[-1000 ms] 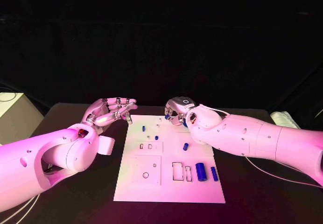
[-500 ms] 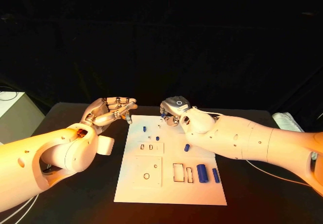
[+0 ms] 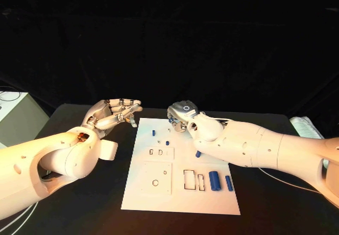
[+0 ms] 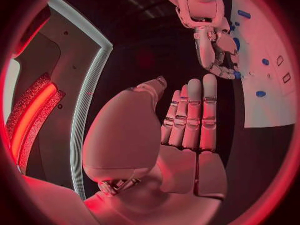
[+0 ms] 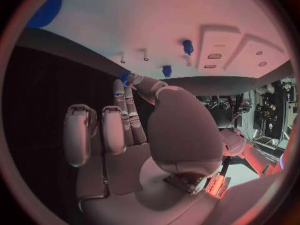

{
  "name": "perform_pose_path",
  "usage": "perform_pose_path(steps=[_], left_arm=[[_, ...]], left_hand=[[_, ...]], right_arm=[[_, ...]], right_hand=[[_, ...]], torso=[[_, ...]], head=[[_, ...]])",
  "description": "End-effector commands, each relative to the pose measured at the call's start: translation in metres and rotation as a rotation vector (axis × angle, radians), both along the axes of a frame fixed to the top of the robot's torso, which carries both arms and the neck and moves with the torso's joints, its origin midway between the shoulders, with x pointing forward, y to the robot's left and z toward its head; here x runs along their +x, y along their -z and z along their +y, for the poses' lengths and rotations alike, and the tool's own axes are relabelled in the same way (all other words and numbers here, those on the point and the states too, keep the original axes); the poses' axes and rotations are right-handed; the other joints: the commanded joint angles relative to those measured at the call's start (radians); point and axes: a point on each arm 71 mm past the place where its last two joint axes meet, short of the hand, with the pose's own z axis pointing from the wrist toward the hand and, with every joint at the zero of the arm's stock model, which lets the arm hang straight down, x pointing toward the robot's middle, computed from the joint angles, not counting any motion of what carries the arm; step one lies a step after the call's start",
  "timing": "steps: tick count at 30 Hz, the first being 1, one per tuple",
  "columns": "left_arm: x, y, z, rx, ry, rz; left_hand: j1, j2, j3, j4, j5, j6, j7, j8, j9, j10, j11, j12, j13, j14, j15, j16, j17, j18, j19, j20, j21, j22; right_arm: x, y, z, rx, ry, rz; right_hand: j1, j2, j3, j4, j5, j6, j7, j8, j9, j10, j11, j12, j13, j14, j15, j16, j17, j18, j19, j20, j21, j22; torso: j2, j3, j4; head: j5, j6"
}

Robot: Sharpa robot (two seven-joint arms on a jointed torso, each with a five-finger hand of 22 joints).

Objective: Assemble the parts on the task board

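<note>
The white task board (image 3: pixel 148 188) lies flat in the middle of the black table (image 3: pixel 78 205), between the two arms. Several small blue parts are on it: one peg (image 3: pixel 154 132) stands near the far left corner, another (image 3: pixel 167 143) is a little nearer, and two bigger cylinders (image 3: pixel 213 180) lie side by side near the right edge, beside rectangular slots. The left robot hand (image 3: pixel 113 113) hovers just beside the far left corner of the board, palm toward the board; its fingers are together and slightly bent, and it holds nothing. The right robot hand (image 3: pixel 182 115) is over the far edge of the board, and in the right wrist view its thumb and fingertips pinch a small blue part (image 5: pixel 125 76).
</note>
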Motion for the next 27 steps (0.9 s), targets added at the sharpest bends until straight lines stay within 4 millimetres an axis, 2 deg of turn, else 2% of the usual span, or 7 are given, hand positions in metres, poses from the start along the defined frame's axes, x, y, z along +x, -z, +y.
perform_pose_path(steps=[1, 9, 27], left_arm=[[-0.0003, -0.0029, -0.0023, -0.008, 0.018, -0.008], [0.001, -0.0034, -0.0028, -0.007, 0.018, -0.011], [0.0014, -0.0035, -0.002, -0.005, 0.013, -0.011]], left_hand=[[-0.011, 0.003, 0.004, 0.004, -0.005, 0.001, 0.003, -0.001, 0.002, 0.004, 0.003, 0.0, 0.001, 0.005, -0.002, 0.007, 0.001, 0.014, -0.007, -0.002, 0.004, 0.002], [-0.011, 0.003, 0.004, 0.004, -0.005, 0.001, 0.003, -0.001, 0.002, 0.004, 0.003, 0.0, 0.001, 0.005, -0.002, 0.007, 0.001, 0.014, -0.007, -0.002, 0.004, 0.002], [-0.01, 0.002, 0.004, 0.003, -0.005, 0.001, 0.003, -0.001, 0.002, 0.004, 0.002, 0.0, 0.002, 0.004, -0.003, 0.009, 0.001, 0.014, -0.009, -0.002, 0.006, 0.004]], right_arm=[[0.0005, 0.0014, 0.0003, -0.025, 0.001, -0.003], [0.0034, 0.0036, -0.0039, -0.024, 0.015, 0.02], [0.0057, 0.0065, -0.0046, -0.039, 0.029, 0.05]], right_hand=[[-0.011, -0.002, 0.003, 0.003, 0.004, 0.005, -0.001, 0.005, 0.002, 0.007, 0.001, 0.003, 0.0, 0.038, -0.006, 0.004, 0.0, -0.018, 0.017, -0.002, 0.004, 0.022], [-0.013, -0.004, 0.002, 0.004, 0.004, 0.004, -0.001, 0.005, 0.003, 0.008, 0.001, 0.002, 0.0, 0.038, -0.006, 0.004, 0.0, -0.018, 0.016, -0.003, 0.004, 0.022], [-0.016, -0.005, 0.002, 0.005, 0.004, 0.004, -0.002, 0.006, 0.004, 0.009, 0.001, 0.001, 0.0, 0.037, -0.006, 0.003, -0.003, -0.018, 0.016, -0.003, 0.003, 0.021]], torso=[[0.005, -0.0014, 0.0033], [0.004, -0.0062, 0.0053], [0.005, -0.0092, 0.0075]], head=[[-0.002, 0.002], [-0.005, -0.002], [-0.006, -0.004]])
